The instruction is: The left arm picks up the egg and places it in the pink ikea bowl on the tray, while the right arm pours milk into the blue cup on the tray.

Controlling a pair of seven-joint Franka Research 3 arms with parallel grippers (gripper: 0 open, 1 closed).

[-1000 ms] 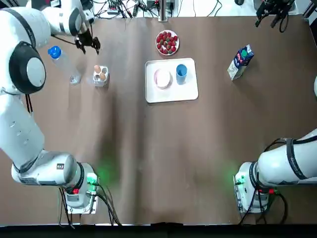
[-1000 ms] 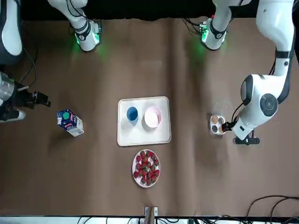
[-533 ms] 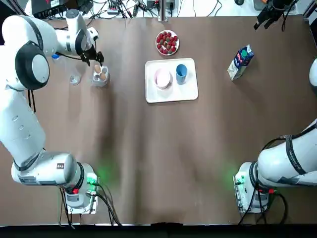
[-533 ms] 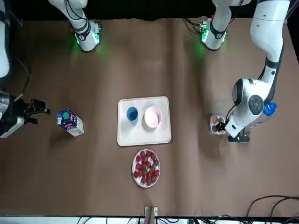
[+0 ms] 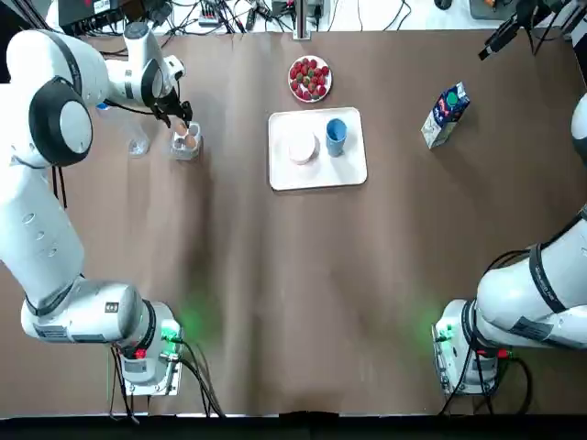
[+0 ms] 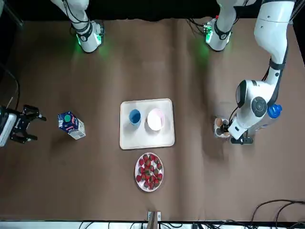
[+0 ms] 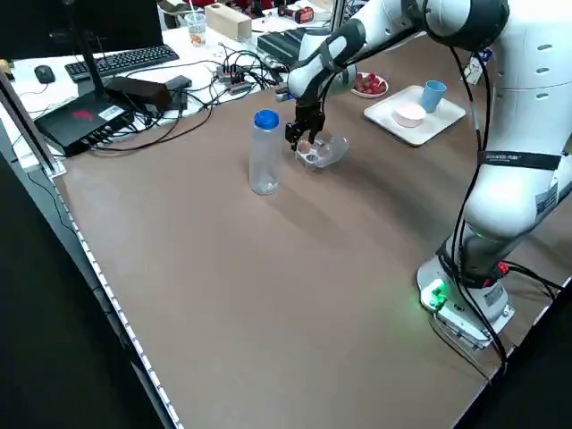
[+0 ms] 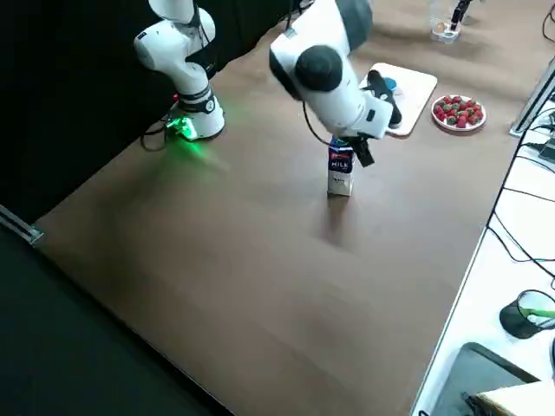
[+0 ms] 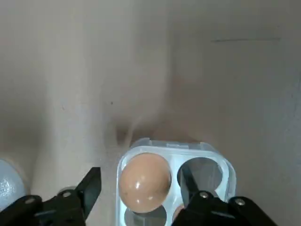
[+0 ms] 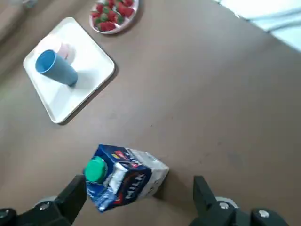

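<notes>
A clear egg holder (image 5: 186, 142) on the table's left holds a brown egg (image 9: 144, 182). My left gripper (image 5: 180, 116) hangs just over it, open, and its fingers (image 9: 89, 187) straddle the egg without touching it. On the white tray (image 5: 349, 170) at mid-table stand the pink bowl (image 5: 301, 147) and the blue cup (image 5: 336, 134). The milk carton (image 5: 445, 115) stands upright on the right. My right gripper (image 6: 22, 125) is open beside the carton (image 6: 71, 125), on its outer side. In the right wrist view the carton (image 10: 124, 176) lies between the spread fingers (image 10: 74, 193), apart from them.
A clear bottle with a blue cap (image 7: 264, 152) stands close to the egg holder, on its outer side. A plate of strawberries (image 5: 310, 78) sits just beyond the tray. Cables and equipment line the table's far edge (image 5: 275, 14).
The left gripper came down from beyond the egg holder to just over the egg. The right gripper swung farther out over the table until level with the milk carton.
</notes>
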